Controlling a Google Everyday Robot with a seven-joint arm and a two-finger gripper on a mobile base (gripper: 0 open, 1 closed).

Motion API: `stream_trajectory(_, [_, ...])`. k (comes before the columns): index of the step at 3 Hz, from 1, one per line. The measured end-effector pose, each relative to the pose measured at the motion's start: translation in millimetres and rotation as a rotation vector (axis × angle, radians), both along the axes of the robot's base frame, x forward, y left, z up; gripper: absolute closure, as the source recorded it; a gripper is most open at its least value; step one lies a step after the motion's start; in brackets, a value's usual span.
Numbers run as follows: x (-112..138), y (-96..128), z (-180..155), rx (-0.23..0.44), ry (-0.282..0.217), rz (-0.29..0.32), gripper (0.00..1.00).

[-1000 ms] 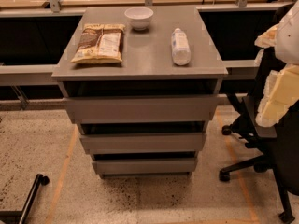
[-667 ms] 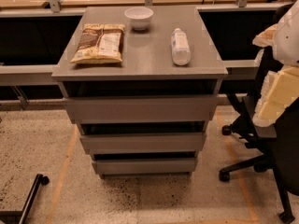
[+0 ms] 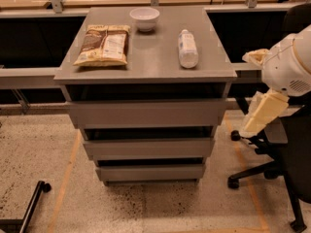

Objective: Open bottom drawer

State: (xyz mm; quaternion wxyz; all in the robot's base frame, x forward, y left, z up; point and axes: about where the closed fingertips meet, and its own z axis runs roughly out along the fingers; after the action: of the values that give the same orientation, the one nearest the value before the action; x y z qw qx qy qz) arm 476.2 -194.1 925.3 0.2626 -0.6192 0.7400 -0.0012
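1. the bottom drawer [image 3: 150, 172] is the lowest of three grey fronts under the desk [image 3: 150, 68], below the middle drawer front [image 3: 148, 148] and the top drawer front [image 3: 147, 113]. none of its box interior shows, so i judge it closed.
2. the tool [image 3: 262, 115] hangs at the right edge of view, beside the desk's right corner and above the office chair [image 3: 252, 171], well apart from the bottom drawer. it is wide apart.
3. by my reading nothing of the task is done yet. i have to bring the tool low to that handle-less front, catch an edge and pull it out.
4. the snack bag [image 3: 103, 45], white bowl [image 3: 145, 18] and plastic bottle [image 3: 187, 47], lying on its side, rest on the desk, clear of the drawer fronts.
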Motion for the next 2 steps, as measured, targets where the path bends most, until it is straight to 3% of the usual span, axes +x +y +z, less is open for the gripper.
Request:
stream_trajectory(1, [8.6, 5.5, 9.0, 0.025, -0.052, 0.011, 0.0])
stream_trajectory(2, [3.7, 2.2, 3.9, 0.025, -0.033, -0.004, 0.0])
